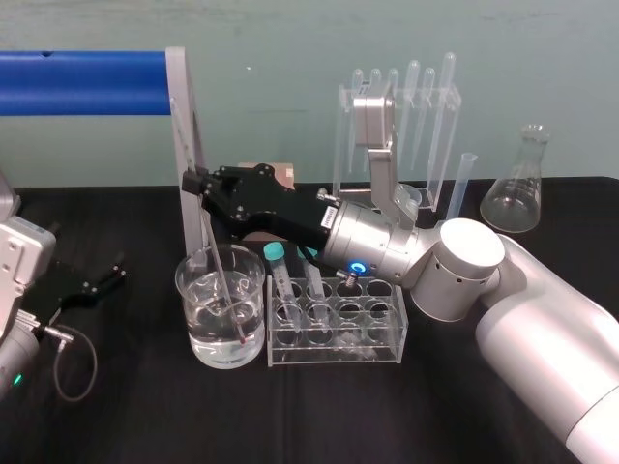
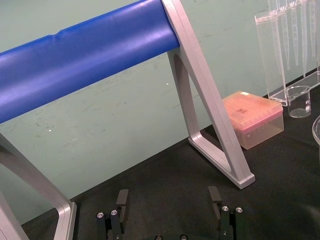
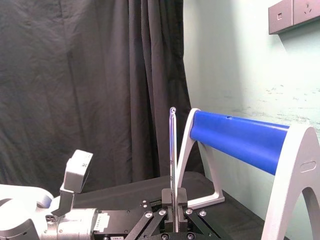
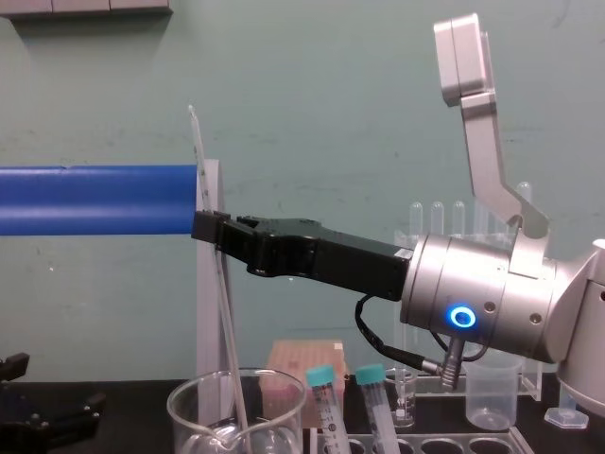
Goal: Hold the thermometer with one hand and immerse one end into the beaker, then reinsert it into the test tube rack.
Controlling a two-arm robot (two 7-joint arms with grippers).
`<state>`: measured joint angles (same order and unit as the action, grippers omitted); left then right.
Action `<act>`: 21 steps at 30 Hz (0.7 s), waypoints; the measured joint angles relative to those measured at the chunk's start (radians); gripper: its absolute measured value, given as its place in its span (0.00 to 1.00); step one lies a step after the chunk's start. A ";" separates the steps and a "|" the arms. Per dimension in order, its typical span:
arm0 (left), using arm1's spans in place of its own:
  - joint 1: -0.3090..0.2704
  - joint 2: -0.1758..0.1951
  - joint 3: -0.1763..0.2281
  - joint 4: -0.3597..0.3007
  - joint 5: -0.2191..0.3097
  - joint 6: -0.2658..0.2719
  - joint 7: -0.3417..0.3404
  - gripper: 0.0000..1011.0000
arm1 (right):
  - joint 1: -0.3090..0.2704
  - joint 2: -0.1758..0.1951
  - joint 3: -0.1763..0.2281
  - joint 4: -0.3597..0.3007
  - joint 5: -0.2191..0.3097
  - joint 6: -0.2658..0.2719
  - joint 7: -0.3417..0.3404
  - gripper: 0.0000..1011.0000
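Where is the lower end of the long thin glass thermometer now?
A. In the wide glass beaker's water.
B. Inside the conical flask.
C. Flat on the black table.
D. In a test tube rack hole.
A: the right gripper holds the long, thin, clear glass thermometer tilted, its tip in the water of the wide clear glass beaker; the left gripper sits open at the left.
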<state>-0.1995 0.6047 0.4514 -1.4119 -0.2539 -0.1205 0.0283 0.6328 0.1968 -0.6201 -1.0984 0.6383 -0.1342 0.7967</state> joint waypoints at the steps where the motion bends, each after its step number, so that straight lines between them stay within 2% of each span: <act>1: 0.000 0.000 0.000 0.000 0.000 0.000 0.000 1.00 | 0.000 0.000 0.000 0.000 0.000 0.000 0.000 0.05; 21: 0.000 0.000 0.000 0.000 0.000 0.000 0.000 1.00 | 0.001 0.002 0.000 -0.004 -0.007 0.010 -0.006 0.05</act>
<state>-0.1995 0.6047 0.4514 -1.4119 -0.2539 -0.1205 0.0283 0.6334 0.1985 -0.6202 -1.1024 0.6317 -0.1244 0.7905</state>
